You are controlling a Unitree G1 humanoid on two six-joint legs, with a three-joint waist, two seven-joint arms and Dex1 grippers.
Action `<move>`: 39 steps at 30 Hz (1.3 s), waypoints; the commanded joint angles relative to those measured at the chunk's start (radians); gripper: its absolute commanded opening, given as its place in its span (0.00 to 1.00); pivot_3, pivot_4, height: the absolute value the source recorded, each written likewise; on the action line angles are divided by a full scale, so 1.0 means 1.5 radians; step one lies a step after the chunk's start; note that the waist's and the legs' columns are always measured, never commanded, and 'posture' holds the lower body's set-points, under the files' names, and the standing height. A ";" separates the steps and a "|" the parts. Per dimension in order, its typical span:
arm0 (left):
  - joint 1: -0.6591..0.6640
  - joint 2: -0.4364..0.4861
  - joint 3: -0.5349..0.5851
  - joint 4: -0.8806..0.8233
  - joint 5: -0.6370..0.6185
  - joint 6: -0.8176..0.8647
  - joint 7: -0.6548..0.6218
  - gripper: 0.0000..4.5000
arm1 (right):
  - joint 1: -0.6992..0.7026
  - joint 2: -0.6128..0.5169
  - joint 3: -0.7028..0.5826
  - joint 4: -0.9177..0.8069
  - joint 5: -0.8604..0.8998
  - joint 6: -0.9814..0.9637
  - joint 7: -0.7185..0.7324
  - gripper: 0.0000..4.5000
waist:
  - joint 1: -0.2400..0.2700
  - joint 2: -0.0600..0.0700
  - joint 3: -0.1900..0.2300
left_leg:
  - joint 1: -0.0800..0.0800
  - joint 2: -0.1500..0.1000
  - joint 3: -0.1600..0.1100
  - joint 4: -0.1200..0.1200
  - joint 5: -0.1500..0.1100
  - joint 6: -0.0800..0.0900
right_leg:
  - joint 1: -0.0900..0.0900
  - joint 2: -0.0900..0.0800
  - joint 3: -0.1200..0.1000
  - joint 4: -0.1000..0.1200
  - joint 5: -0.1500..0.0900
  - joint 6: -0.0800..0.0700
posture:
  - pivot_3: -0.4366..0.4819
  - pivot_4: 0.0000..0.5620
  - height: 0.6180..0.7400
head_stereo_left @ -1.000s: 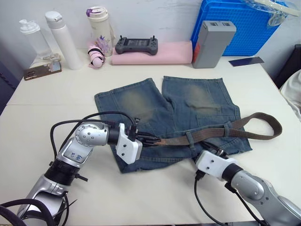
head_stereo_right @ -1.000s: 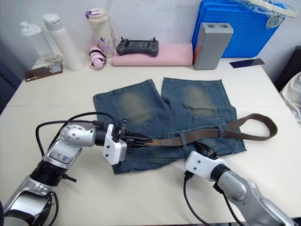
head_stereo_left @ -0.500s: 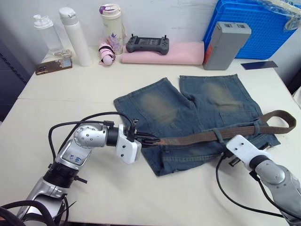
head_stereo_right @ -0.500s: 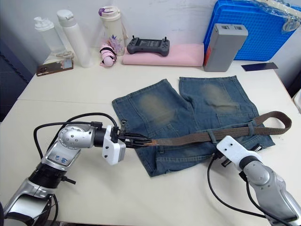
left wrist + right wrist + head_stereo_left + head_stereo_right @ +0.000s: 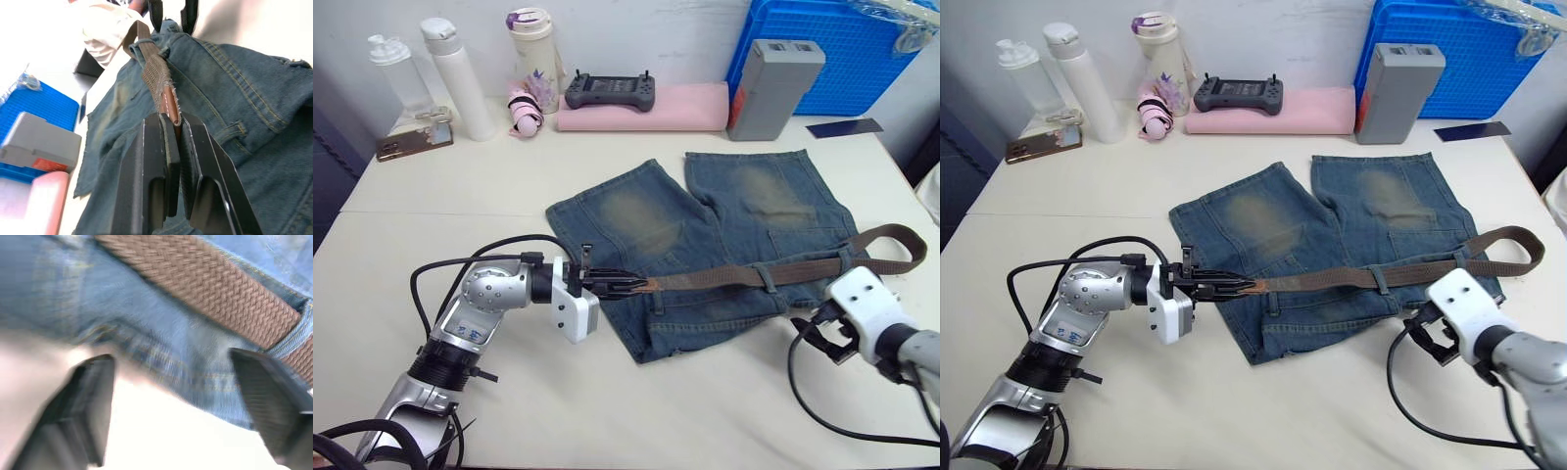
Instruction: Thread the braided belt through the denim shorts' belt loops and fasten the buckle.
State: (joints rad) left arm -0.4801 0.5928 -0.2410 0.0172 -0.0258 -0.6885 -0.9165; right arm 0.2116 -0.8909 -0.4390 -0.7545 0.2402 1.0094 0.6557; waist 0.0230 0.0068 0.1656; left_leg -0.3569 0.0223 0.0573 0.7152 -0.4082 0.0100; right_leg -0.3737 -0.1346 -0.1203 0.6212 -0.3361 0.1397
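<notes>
One pair of faded blue-grey denim shorts (image 5: 705, 245) lies on the table with one long dark-brown braided belt (image 5: 773, 272) across it. At the far left stand three bottles: one clear plastic (image 5: 389, 73), one tall white (image 5: 450, 78), one cream with a printed pattern (image 5: 530, 49). Along the far edge are one black handheld controller (image 5: 604, 93), one pink rolled cloth (image 5: 641, 110), one grey box (image 5: 762, 88), one blue plastic crate (image 5: 822, 49) and one phone (image 5: 411, 142).

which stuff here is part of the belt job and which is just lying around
Job: belt, shorts, belt loops, left gripper shut on the belt end, right gripper open by the waistband.

Lying about: bottles, phone, controller, pink cloth, grey box, blue crate.
</notes>
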 commanded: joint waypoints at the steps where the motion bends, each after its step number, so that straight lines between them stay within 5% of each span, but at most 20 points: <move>1: 0.008 0.005 0.013 -0.002 0.003 -0.041 0.016 0.00 | -0.069 -0.009 -0.146 -0.067 0.200 0.191 0.124 0.99 | -0.002 0.000 0.000 | 0.000 0.000 0.000 0.000 0.000 0.000 | 0.000 0.000 0.000 0.000 0.000 0.000 | 0.48 0.27 1.00; 4: 0.012 0.010 0.011 0.006 0.009 -0.064 0.018 0.00 | -0.181 0.055 -0.234 -0.070 0.435 0.379 0.189 0.99 | -0.004 0.000 0.000 | 0.001 0.001 -0.003 0.000 0.000 0.000 | 0.000 0.001 0.002 0.000 0.000 0.000 | 0.48 0.27 1.00; 7: 0.011 0.008 0.010 0.011 0.014 -0.073 0.024 0.00 | -0.225 0.158 -0.252 -0.013 0.632 0.403 0.075 0.99 | -0.002 -0.001 0.000 | 0.001 0.001 -0.005 0.000 0.000 0.000 | 0.000 0.001 0.001 0.001 0.000 0.000 | 0.48 0.27 1.00; 8: 0.010 0.008 0.009 0.012 0.015 -0.075 0.026 0.00 | -0.226 0.187 -0.248 0.003 0.684 0.403 0.022 0.99 | -0.002 -0.001 0.000 | 0.001 0.001 -0.005 0.000 0.000 0.000 | 0.000 0.001 0.000 0.001 0.000 0.000 | 0.48 0.27 1.00; 12: 0.009 0.010 0.011 0.011 0.019 -0.080 0.032 0.00 | -0.067 0.160 -0.032 0.077 1.116 0.063 -0.410 0.99 | 0.001 -0.001 0.000 | 0.001 -0.002 -0.004 -0.001 0.000 0.000 | 0.000 -0.002 -0.002 0.004 0.000 0.000 | 0.48 0.27 1.00; 18: 0.008 0.015 0.011 0.005 0.020 -0.083 0.037 0.00 | -0.069 0.312 0.183 0.043 1.155 -0.203 -0.684 0.99 | -0.019 -0.001 0.001 | 0.001 -0.003 -0.004 -0.001 0.000 0.000 | 0.000 -0.005 -0.008 0.002 0.000 0.000 | 0.48 0.27 1.00; 25: 0.010 0.023 0.013 0.003 0.021 -0.081 0.038 0.00 | -0.110 0.400 0.207 0.045 1.155 -0.316 -0.828 0.99 | -0.019 -0.001 0.001 | 0.001 -0.003 -0.006 -0.001 0.000 0.000 | -0.001 -0.005 -0.007 0.003 0.000 0.000 | 0.48 0.27 1.00; 28: 0.010 0.026 0.012 0.002 0.021 -0.079 0.040 0.00 | -0.108 0.396 0.206 0.048 1.155 -0.323 -0.844 0.81 | -0.018 -0.001 0.001 | 0.001 -0.003 -0.008 -0.002 0.000 0.000 | -0.001 -0.005 -0.008 0.003 0.000 0.000 | 0.48 0.27 1.00; 35: 0.008 0.030 0.011 0.003 0.024 -0.080 0.044 0.00 | -0.104 0.401 0.204 0.052 1.155 -0.330 -0.844 0.05 | -0.019 0.000 0.001 | 0.001 -0.003 -0.008 -0.002 0.000 0.000 | -0.001 -0.005 -0.008 0.003 0.000 0.000 | 0.48 0.27 1.00; 39: 0.009 0.030 0.009 0.002 0.020 -0.070 0.041 0.00 | -0.110 0.407 0.205 0.054 1.155 -0.337 -0.841 0.02 | -0.019 0.000 0.001 | 0.001 -0.003 -0.007 -0.002 0.000 0.000 | -0.001 -0.005 -0.008 0.003 0.000 0.000 | 0.48 0.27 1.00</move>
State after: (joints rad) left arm -0.4635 0.6311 -0.2359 0.0514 0.0109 -0.7954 -0.8646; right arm 0.0553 -0.2889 -0.1239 -0.6471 1.9487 0.5219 -0.6145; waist -0.0051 0.0066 0.1667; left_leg -0.3551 0.0182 0.0465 0.7127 -0.4079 0.0097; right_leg -0.3748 -0.1425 -0.1319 0.6255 -0.3361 0.1396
